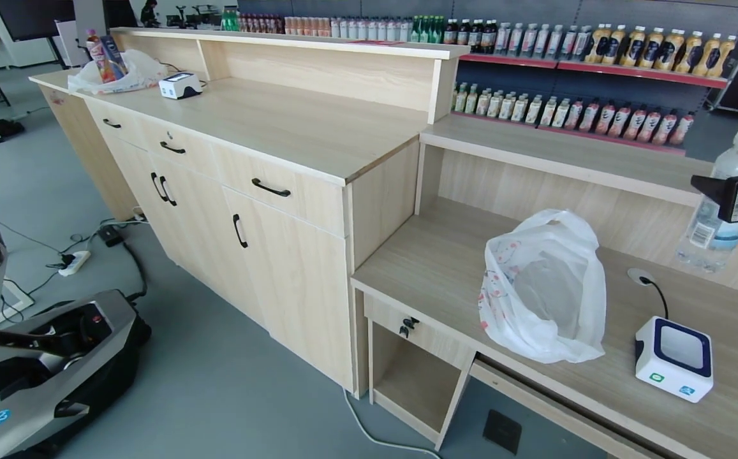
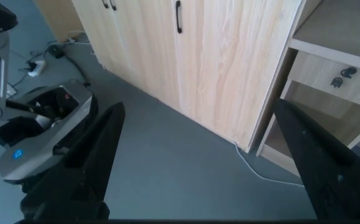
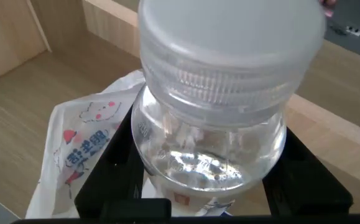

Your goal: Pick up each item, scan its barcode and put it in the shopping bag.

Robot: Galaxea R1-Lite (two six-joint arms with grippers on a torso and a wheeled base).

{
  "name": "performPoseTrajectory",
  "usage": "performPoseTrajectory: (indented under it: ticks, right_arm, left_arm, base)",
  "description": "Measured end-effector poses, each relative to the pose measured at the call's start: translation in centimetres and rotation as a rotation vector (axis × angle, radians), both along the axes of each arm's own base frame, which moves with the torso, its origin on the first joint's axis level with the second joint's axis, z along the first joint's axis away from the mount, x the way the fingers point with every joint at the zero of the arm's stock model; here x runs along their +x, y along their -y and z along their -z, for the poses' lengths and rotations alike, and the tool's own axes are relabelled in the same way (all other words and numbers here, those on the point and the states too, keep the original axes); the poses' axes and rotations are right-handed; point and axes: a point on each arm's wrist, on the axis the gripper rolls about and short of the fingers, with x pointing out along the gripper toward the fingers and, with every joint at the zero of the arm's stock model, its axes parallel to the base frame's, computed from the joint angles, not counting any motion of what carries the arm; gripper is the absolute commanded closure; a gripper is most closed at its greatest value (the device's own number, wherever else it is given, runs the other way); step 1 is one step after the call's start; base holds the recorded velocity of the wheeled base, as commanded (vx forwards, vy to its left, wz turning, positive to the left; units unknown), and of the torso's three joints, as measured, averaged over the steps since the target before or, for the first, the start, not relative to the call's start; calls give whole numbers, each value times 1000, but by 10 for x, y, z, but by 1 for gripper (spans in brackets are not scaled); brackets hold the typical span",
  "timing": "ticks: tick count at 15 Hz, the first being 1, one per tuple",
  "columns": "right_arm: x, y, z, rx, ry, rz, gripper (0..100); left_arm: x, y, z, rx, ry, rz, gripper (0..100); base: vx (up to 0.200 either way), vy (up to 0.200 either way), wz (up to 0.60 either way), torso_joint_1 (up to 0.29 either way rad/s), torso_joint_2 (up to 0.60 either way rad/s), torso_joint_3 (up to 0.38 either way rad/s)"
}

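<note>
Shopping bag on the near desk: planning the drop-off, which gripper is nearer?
Right. The right gripper, holding the water bottle, is above the desk near the shopping bag; the left gripper hangs open over the floor, farther off.

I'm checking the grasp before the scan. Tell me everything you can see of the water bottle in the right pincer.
The water bottle is clear plastic with a wide, ribbed, whitish screw cap, closed. It holds clear liquid and carries a label low on its body. It is upright, clamped around its middle by the right pincer, one black finger each side, above the wooden desk, right of the white shopping bag and apart from it.
</note>
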Motion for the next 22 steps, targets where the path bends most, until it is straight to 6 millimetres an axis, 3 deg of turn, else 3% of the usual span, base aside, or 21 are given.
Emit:
performPoseTrajectory:
  ticks: [3, 9, 13, 16, 22]
  right_arm:
    - [27, -5, 14, 93, 7, -30, 100]
    - [105, -15, 80, 140, 46, -111, 100]
    - [145, -18, 112, 138, 45, -157, 100]
    - [169, -17, 131, 124, 79, -165, 100]
    - [197, -16, 172, 120, 86, -176, 100]
  left_arm:
    - [0, 0, 0, 0, 0, -1, 0]
    - [0, 0, 0, 0, 0, -1, 0]
    - [0, 0, 0, 0, 0, -1, 0]
    - [0, 0, 0, 0, 0, -1, 0]
    - [0, 0, 0, 0, 0, -1, 0]
  base:
    - [0, 0, 0, 0, 0, 0]
    - [0, 0, 0, 0, 0, 0]
    - [0, 0, 0, 0, 0, 0]
    - [0, 0, 0, 0, 0, 0]
    - [0, 0, 0, 0, 0, 0]
